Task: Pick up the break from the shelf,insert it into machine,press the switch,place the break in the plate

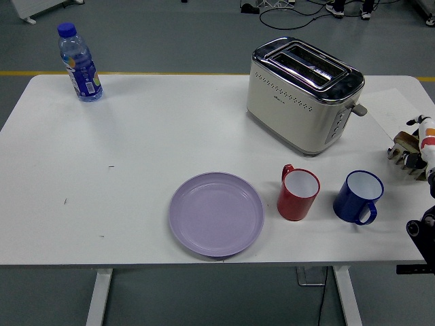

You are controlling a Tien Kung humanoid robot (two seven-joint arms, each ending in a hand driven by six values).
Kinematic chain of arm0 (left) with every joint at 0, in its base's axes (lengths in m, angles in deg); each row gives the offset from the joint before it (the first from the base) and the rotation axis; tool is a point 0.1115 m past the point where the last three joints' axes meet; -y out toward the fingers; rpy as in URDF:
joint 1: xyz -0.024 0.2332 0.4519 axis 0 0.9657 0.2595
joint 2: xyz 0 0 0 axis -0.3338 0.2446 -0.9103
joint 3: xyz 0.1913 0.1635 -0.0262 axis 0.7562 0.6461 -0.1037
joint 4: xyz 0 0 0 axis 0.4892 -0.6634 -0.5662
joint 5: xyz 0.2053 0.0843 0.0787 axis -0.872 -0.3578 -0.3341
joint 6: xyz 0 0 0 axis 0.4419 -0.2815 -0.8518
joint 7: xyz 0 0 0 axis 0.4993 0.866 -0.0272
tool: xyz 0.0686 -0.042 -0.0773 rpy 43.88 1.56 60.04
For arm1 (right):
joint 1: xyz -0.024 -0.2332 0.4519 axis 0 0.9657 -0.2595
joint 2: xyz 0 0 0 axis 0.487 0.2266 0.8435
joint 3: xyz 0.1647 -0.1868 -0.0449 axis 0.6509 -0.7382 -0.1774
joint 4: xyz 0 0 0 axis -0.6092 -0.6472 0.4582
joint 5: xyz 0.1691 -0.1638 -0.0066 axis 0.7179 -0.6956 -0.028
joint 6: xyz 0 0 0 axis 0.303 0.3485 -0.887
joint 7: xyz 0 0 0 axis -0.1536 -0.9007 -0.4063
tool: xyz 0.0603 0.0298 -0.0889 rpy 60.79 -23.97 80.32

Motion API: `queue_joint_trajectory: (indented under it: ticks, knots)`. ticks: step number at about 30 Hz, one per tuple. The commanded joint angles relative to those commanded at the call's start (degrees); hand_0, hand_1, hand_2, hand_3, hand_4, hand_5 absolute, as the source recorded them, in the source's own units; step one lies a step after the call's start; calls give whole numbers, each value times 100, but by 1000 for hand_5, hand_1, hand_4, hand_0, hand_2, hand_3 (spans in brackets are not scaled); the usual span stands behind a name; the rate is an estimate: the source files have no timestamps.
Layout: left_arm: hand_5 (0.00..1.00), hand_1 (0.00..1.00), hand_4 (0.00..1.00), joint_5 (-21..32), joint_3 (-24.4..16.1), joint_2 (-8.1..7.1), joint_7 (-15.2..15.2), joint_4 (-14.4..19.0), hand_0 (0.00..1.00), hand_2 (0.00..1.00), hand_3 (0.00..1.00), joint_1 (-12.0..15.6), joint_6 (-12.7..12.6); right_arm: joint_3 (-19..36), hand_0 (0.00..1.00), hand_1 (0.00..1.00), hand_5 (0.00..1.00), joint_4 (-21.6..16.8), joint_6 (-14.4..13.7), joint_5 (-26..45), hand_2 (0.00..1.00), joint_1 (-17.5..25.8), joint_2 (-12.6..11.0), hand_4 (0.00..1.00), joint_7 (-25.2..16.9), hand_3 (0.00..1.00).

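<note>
White table over grey floor. We see right hand at the right edge, fingers curled around brown bread; grasp likely. Toaster stands behind; purple plate near front.

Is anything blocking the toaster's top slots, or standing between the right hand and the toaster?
Nothing visible. The toaster has both slots open on top, and bare table lies between it and the right hand at the right edge.

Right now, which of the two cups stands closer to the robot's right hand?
The blue cup. It stands to the right of the red cup, on the side where the right hand comes in at the table's right edge.
</note>
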Motion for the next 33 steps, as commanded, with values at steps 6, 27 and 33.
queue_joint_trajectory:
  ticks: [6,27,33]
  knots:
    - [987,602,537,2,-3,0,2,0,634,651,733,-4,-5,-152,564,524,34,221,-175,0,516,-134,-4,723,174,639]
    - [986,603,537,-20,-24,0,7,0,633,651,733,-13,-6,-467,332,366,2,701,-824,0,423,-403,-71,448,148,494]
    - [988,602,538,-50,-48,0,15,0,633,652,733,-2,-7,-467,328,361,2,560,-930,0,419,-436,-189,425,116,493]
